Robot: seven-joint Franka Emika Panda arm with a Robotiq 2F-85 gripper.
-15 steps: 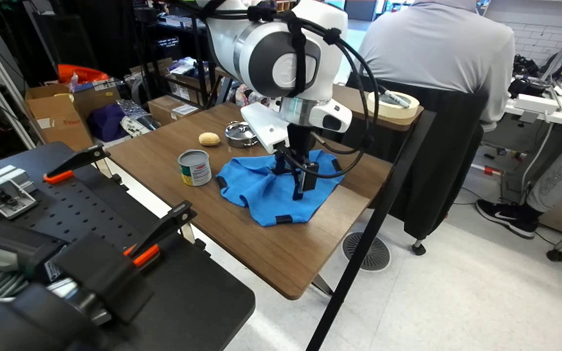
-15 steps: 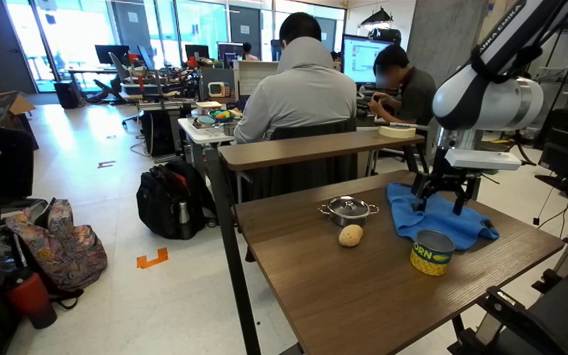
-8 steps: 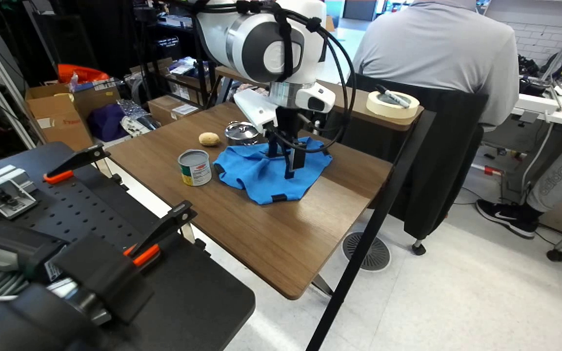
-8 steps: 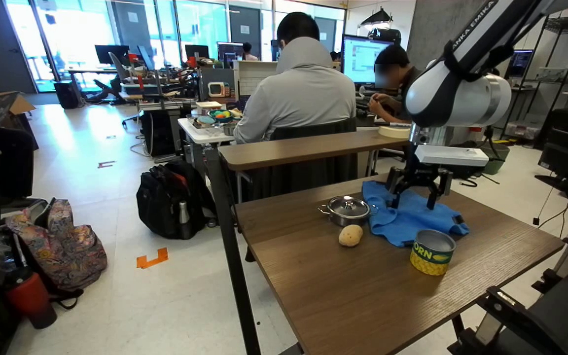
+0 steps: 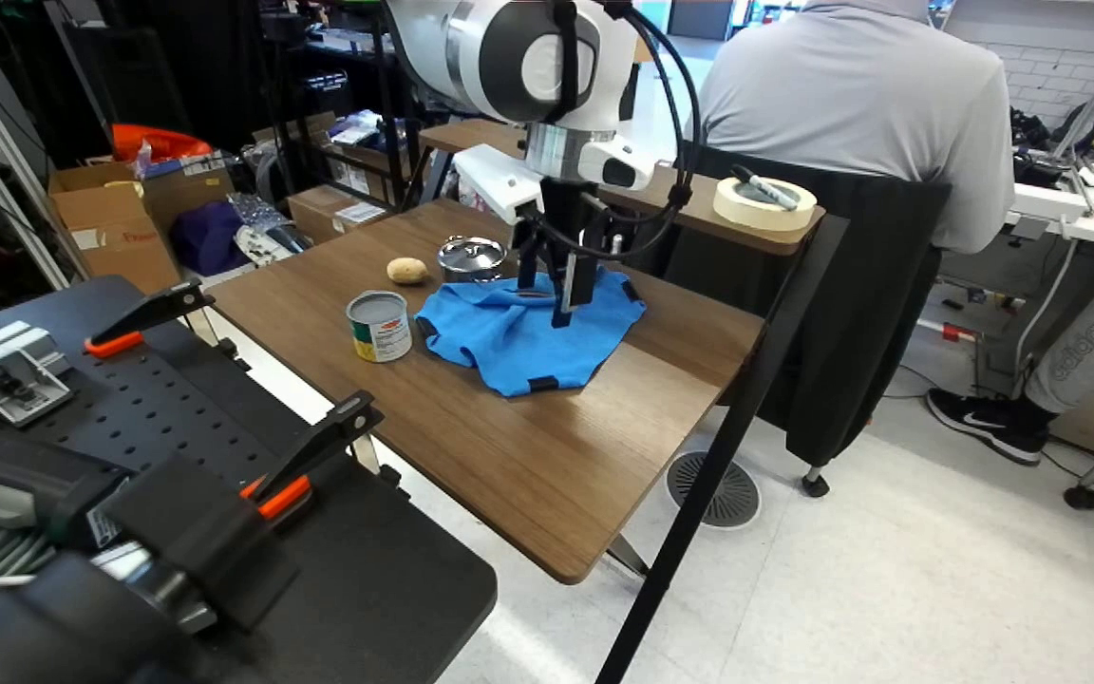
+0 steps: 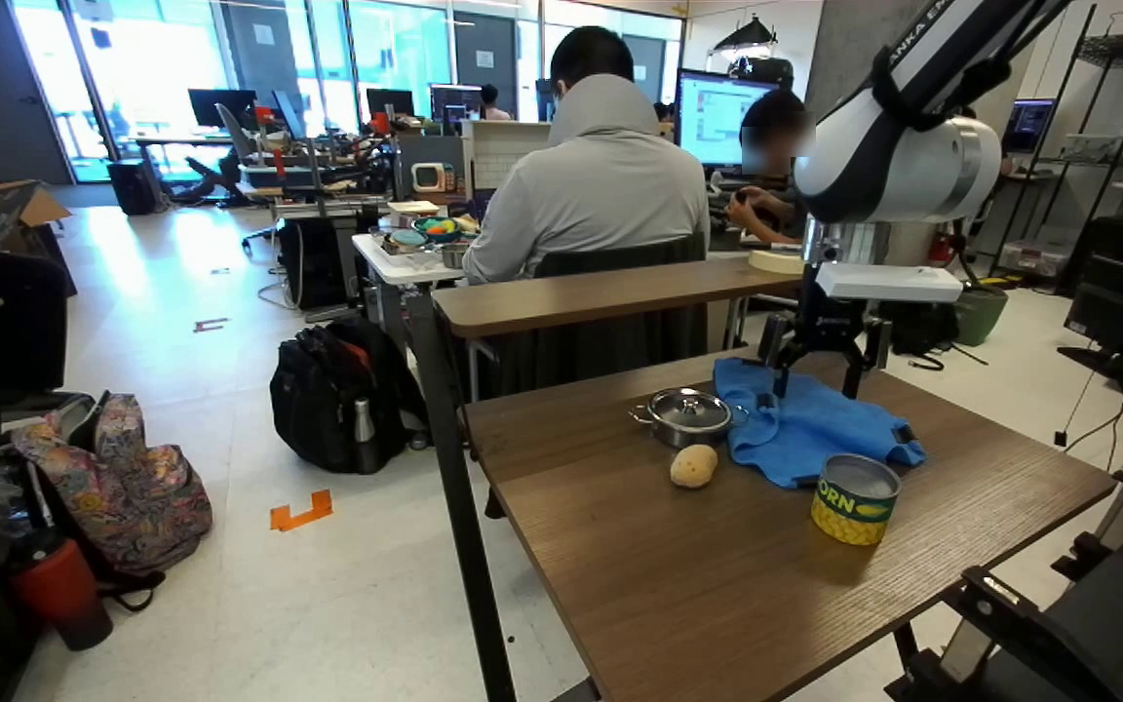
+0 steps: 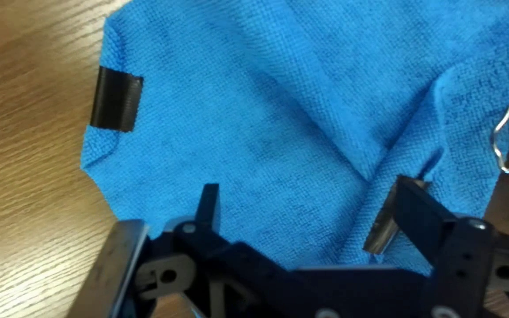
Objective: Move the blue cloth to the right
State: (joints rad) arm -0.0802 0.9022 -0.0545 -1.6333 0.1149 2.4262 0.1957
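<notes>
The blue cloth [image 5: 547,353] lies rumpled on the brown table, with black tape patches on its edges. It also shows in an exterior view [image 6: 805,447], beside the pot and behind the can. My gripper [image 5: 544,304] is over the cloth in both exterior views [image 6: 816,392], fingers pointing down. In the wrist view the gripper [image 7: 309,187] has its fingers wide apart with nothing between them. The cloth [image 7: 254,145] spreads below them, with folds running toward the right finger. The fingertips appear slightly above the cloth.
A silver lidded pot [image 5: 471,260] stands against the cloth's edge; its handle shows in the wrist view [image 7: 504,137]. A potato [image 6: 693,467] lies near the pot. A corn can [image 6: 854,502] stands close to the cloth. A raised shelf [image 6: 620,292] runs behind the table.
The cloth and gripper have shifted together toward the pot, leftward in the second exterior view. Over the last half second the gripper has risen a little while the cloth has stayed nearly still.
</notes>
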